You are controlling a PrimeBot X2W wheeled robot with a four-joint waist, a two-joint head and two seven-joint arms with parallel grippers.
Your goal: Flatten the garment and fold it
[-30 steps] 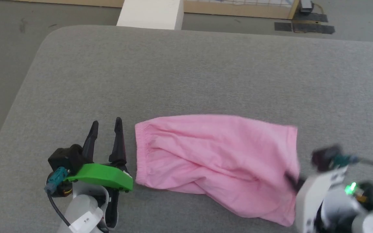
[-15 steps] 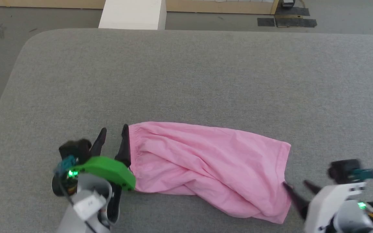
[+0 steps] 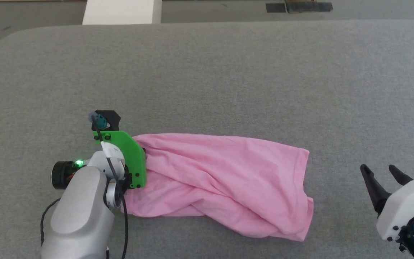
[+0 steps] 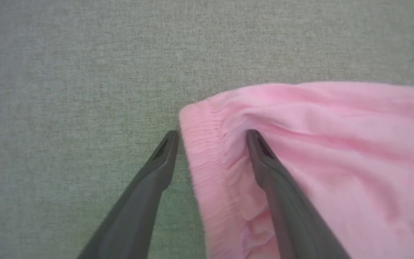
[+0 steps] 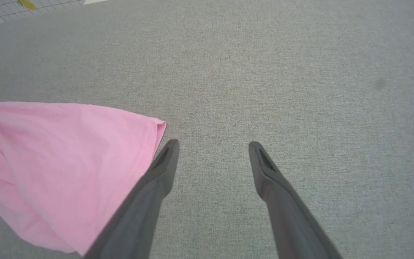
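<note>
The garment [image 3: 225, 180], light pink shorts, lies rumpled and stretched sideways on the grey table [image 3: 228, 72]. Its gathered waistband [image 4: 201, 151] is at the left end and a leg hem [image 5: 153, 133] at the right. My left gripper [image 4: 212, 135] is open and straddles the waistband: one finger rests on bare table, the other presses on the cloth. In the head view its green mount [image 3: 128, 158] covers the fingers. My right gripper [image 3: 377, 169] [image 5: 214, 144] is open over bare table, just right of the hem, with nothing between its fingers.
The padded grey table has a rounded far-left corner [image 3: 2, 39]. A white block [image 3: 120, 10] stands beyond the back edge, and dark patches [image 3: 298, 6] lie on the floor there. Bare table surrounds the garment.
The right gripper has opened, let go of the garment's right edge and drawn away to the right. The left gripper has moved onto the waistband. The head camera has shifted.
</note>
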